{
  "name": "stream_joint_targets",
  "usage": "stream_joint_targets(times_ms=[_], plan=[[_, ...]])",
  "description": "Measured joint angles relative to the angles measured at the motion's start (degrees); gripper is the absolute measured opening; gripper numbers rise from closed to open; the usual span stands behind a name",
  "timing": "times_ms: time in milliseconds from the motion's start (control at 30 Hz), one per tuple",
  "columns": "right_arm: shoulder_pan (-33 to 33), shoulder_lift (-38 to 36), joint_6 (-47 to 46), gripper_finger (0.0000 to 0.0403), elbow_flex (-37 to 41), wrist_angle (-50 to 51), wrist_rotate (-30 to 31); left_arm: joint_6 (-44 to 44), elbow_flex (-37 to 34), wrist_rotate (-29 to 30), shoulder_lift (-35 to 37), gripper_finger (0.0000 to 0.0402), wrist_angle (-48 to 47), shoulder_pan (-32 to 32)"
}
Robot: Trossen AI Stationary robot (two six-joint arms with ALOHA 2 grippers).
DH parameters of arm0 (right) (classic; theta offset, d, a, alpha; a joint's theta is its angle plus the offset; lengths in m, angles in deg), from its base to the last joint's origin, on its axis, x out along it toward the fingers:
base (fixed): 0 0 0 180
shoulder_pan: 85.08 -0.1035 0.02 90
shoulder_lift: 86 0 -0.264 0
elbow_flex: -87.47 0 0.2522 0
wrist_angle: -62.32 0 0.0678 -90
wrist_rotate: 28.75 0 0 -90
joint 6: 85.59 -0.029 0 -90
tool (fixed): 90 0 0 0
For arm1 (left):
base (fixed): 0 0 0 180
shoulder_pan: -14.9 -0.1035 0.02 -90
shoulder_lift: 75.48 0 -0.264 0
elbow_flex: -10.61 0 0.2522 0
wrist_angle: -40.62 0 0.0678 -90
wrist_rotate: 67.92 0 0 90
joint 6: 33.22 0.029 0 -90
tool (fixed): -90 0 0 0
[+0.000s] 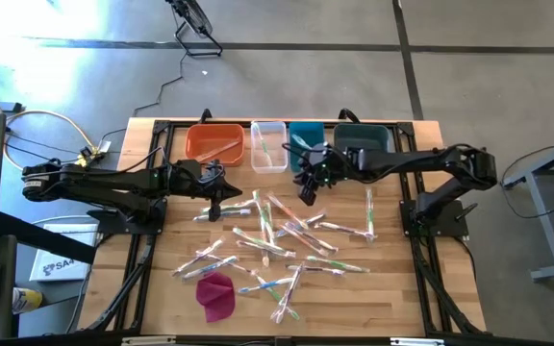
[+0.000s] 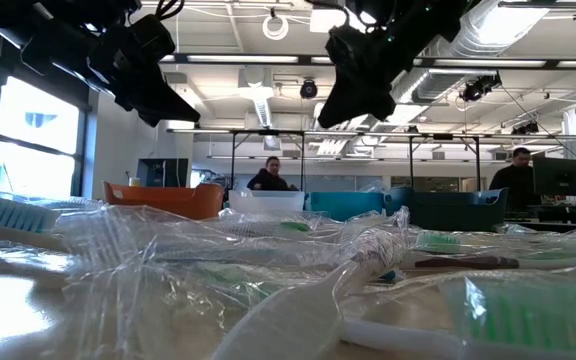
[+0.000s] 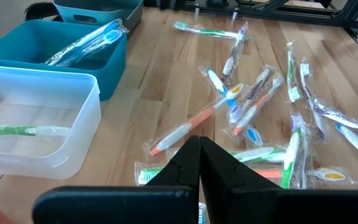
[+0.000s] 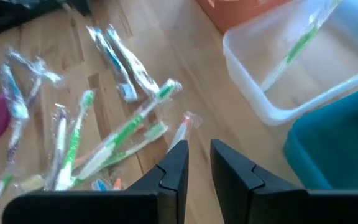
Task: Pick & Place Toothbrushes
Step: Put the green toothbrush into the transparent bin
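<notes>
Several wrapped toothbrushes (image 1: 277,235) lie flat in a loose pile on the wooden table, also in the left wrist view (image 3: 253,106) and the right wrist view (image 4: 104,137). My right gripper (image 1: 308,192) (image 4: 199,144) hangs above the pile's far edge, just short of the bins. It tilts down and is open by a narrow gap that shows only bare wood. One wrapped toothbrush (image 4: 183,127) lies just beyond its fingertip. My left gripper (image 1: 227,185) (image 3: 199,140) hangs shut and empty above the table, left of the pile.
Four bins stand along the far edge: orange (image 1: 214,142), clear (image 1: 268,146) with a green toothbrush (image 3: 11,130), teal (image 1: 305,136) with blue ones (image 3: 86,40), and dark teal (image 1: 364,136). A magenta cloth lump (image 1: 216,295) lies near the front left. People stand in the room behind.
</notes>
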Motion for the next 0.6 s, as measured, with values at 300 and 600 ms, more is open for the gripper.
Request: stream_joint_targets(times_ms=[300,600], plan=[[0.0,-5.65,2.78,0.0059,1.64,-2.26,1.09,0.0,0.0,0.0,0.0,0.0001,0.0,-0.01],[0.09,-13.45,-3.86,0.0059,19.41,-17.95,1.15,0.04,0.0,0.0,0.0,0.0001,0.03,0.01]])
